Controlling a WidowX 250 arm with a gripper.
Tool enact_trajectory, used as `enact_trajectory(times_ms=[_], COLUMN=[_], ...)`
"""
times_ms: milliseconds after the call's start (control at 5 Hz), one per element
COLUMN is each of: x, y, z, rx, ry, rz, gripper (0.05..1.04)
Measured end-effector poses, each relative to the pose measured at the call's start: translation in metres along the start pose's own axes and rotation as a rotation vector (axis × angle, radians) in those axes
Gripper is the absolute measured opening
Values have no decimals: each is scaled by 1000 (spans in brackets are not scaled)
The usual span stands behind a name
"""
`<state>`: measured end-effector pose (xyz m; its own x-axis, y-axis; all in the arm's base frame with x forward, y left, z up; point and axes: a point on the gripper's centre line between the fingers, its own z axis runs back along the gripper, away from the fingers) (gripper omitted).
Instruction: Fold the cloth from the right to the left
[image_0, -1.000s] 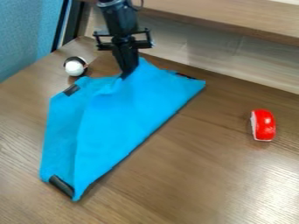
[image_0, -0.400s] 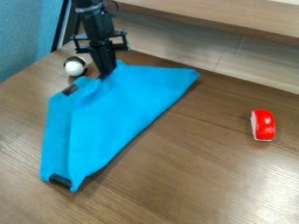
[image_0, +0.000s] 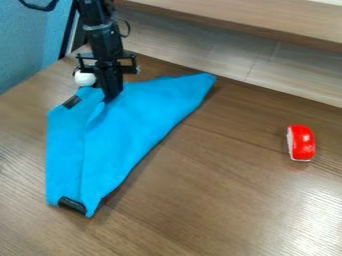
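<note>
On the wood-grain table (image_0: 220, 200), treat the cloth (image_0: 120, 135) as likely light and limp, best held at its twelve-o'clock edge, with pincer (image_0: 110, 99) seemingly pinched closed on it.

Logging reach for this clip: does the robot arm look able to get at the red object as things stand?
Probably yes, once the gripper leaves the blue cloth: only bare table lies between the cloth and the red object, though its full reach can't be confirmed.
</note>
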<state>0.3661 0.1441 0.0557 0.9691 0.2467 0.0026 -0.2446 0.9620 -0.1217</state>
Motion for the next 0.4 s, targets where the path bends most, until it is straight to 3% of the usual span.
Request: enact_trajectory(times_ms=[200, 400], x=[-4, -3], y=[10, 9], z=[-18, -27], rx=[3, -12], ry=[47, 59], rz=[16, 10], gripper=[55, 72])
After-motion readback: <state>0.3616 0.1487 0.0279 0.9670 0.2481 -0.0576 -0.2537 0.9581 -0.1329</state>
